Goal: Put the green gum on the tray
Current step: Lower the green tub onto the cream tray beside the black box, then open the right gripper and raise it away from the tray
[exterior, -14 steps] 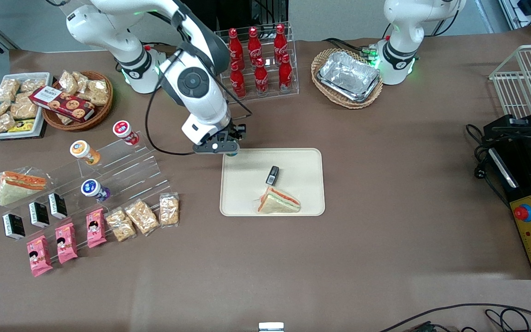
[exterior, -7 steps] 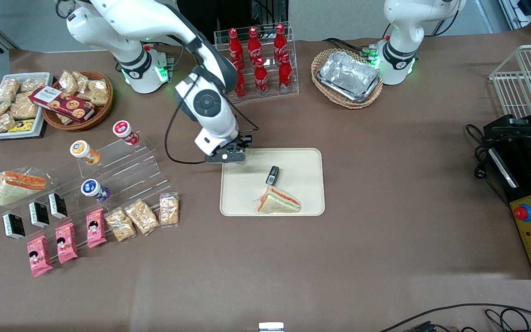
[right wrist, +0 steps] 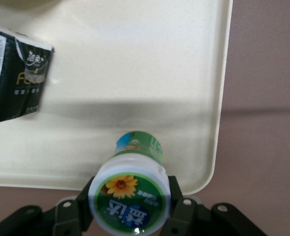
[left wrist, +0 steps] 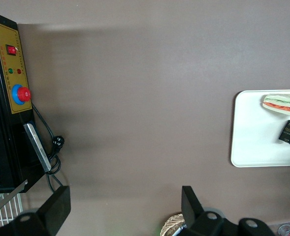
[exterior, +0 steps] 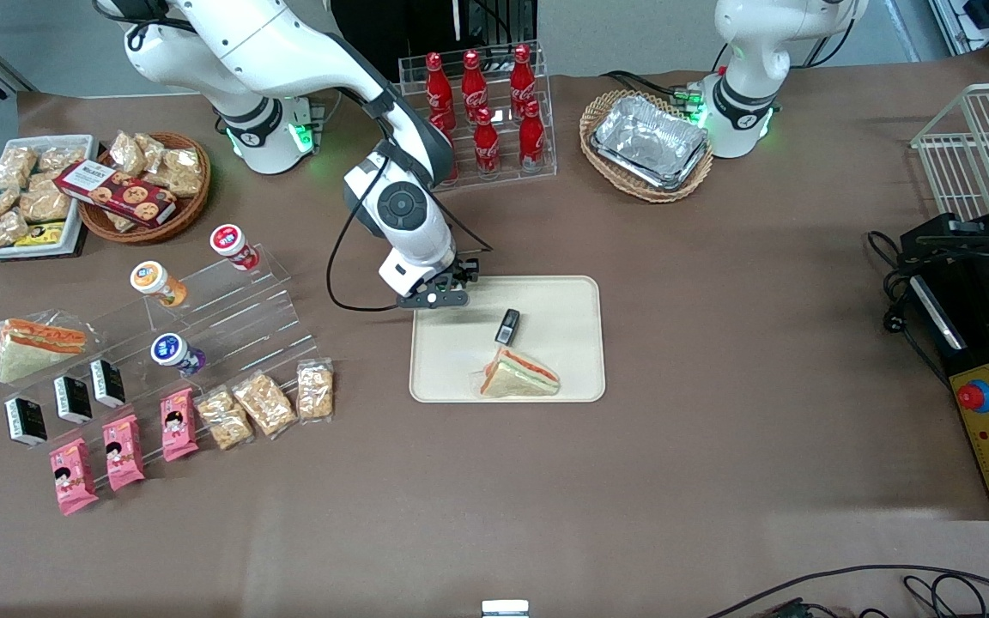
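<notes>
The green gum (right wrist: 130, 196), a small bottle with a green-rimmed white lid and a flower label, is held between my right gripper's fingers (right wrist: 178, 206). My right gripper (right wrist: 130, 200) is shut on it over a corner of the cream tray (right wrist: 135, 64). In the front view the gripper (exterior: 436, 298) hangs over the tray's (exterior: 546, 300) corner toward the working arm's end, farthest from the camera; the gum is hidden under it there. A black pack (exterior: 507, 326) and a wrapped sandwich (exterior: 518, 375) lie on the tray.
Red-lidded (exterior: 231, 242), orange-lidded (exterior: 154, 281) and blue-lidded (exterior: 172, 352) bottles sit on a clear stepped stand toward the working arm's end. A rack of cola bottles (exterior: 482, 112) stands farther from the camera than the tray. A foil tray in a basket (exterior: 649, 142) sits beside the rack.
My right gripper has moved with the green gum down toward the tray and a little nearer the camera, over the tray's corner.
</notes>
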